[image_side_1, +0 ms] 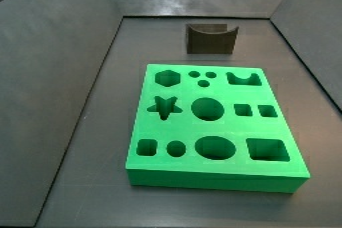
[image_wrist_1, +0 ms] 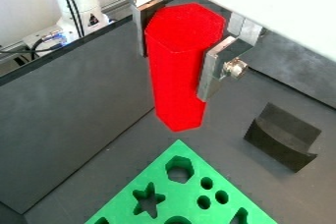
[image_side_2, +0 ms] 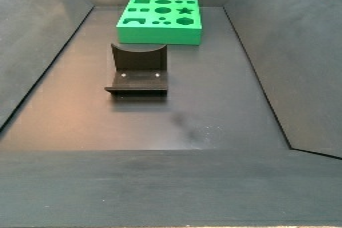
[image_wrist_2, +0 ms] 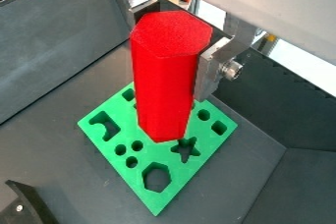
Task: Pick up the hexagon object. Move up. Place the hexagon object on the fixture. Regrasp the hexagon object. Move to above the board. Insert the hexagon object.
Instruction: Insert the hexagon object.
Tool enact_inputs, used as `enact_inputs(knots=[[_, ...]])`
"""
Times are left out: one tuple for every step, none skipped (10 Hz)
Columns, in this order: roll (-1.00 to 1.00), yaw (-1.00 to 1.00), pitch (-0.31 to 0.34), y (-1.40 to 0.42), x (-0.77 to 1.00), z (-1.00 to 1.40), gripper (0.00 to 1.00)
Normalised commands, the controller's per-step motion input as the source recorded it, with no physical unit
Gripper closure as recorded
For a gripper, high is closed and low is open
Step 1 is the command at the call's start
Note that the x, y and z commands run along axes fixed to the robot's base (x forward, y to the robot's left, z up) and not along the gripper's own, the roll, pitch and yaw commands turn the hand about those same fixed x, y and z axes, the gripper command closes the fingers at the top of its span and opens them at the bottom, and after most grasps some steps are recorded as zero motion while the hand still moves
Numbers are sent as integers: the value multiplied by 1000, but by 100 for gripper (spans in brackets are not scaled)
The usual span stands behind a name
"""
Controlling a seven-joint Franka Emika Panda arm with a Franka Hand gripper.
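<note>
In both wrist views my gripper (image_wrist_1: 176, 46) is shut on the red hexagon object (image_wrist_1: 176, 71), which hangs upright between the silver fingers (image_wrist_1: 217, 66), high above the floor. In a wrist view the peg (image_wrist_2: 167, 76) hangs over the green board (image_wrist_2: 151, 194). The board lies flat with its shaped holes open in both side views (image_side_1: 214, 172) (image_side_2: 160, 32). The dark fixture (image_side_1: 211, 37) with its U-notch stands empty beyond the board; it also shows in the side view (image_side_2: 138, 72) and a wrist view (image_wrist_1: 284, 135). Neither the gripper nor the peg is in the side views.
Dark grey walls (image_side_1: 60, 82) enclose the floor on all sides. Cables and white equipment (image_wrist_1: 59, 31) lie outside the wall in a wrist view.
</note>
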Motion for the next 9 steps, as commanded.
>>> enact_inputs(knots=[[-34, -297, -17, 34, 0, -9, 100], [-216, -614, -60, 100, 0, -114, 100], [-253, -706, -80, 6, 0, -134, 100], [-266, -737, -83, 0, 0, -149, 100], [-273, -711, -87, 0, 0, -171, 100], [-231, -563, -114, 94, 0, -169, 100], [-24, -46, -1, 0, 0, -71, 100], [-209, -160, -133, 31, 0, -417, 100], [-267, -126, -144, 89, 0, -580, 100]])
